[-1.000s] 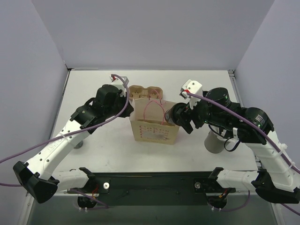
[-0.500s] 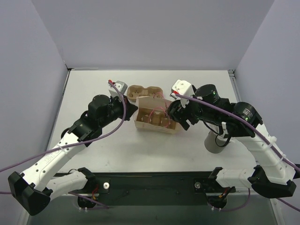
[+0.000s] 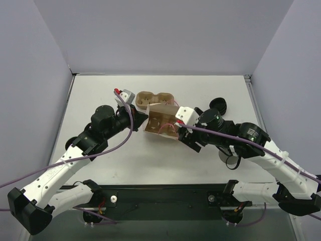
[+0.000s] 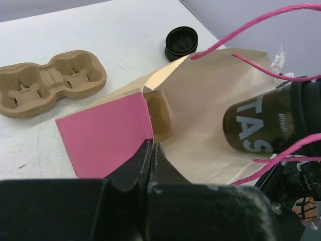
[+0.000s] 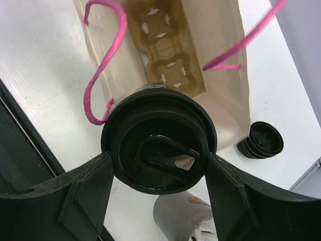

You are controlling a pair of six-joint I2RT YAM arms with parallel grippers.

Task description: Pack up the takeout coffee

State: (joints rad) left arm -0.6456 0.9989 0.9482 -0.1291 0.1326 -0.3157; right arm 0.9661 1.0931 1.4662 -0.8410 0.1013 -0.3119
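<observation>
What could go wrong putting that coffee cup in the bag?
The pink string handle loops beside the coffee cup in the right gripper and could snag it.
The left gripper pinches just one edge of the paper bag, so the bag might slip or sag.
The cup could miss the pulp tray inside and tip.

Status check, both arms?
Left gripper shut on bag edge. Right gripper shut on coffee cup at bag mouth, tray inside. Pink handles close by cup.
</observation>
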